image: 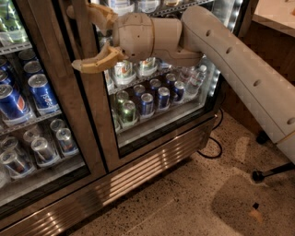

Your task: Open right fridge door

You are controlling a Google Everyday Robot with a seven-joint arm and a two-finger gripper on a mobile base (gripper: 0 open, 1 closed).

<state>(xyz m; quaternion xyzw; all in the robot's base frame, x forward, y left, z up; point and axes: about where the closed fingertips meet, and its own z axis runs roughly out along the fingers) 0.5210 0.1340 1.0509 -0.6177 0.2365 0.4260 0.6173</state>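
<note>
The right fridge door (99,124) fills the middle of the camera view: a tall glass pane in a brown frame, shut, with cans and bottles (147,103) on the shelves behind it and a bright light strip (216,69) down its far side. It will likely feel heavy and stiff, held by a seal that resists at first and then lets go. The frame is smooth and probably slippery, and the glass should not be pushed or knocked. An upright bar handle shows, so the best hold looks to be that bar near the left door (41,138), where the blue cans (41,94) sit; pulling there, away from the likely hinge side, gives the most leverage. The gripper (76,39) is up at that upright bar, its jaws spread wide with one finger (99,14) above the other (94,62) and nothing held; whether they touch the bar cannot be told. The arm (239,64) reaches in from the right across the glass, above the speckled floor (184,203).
</note>
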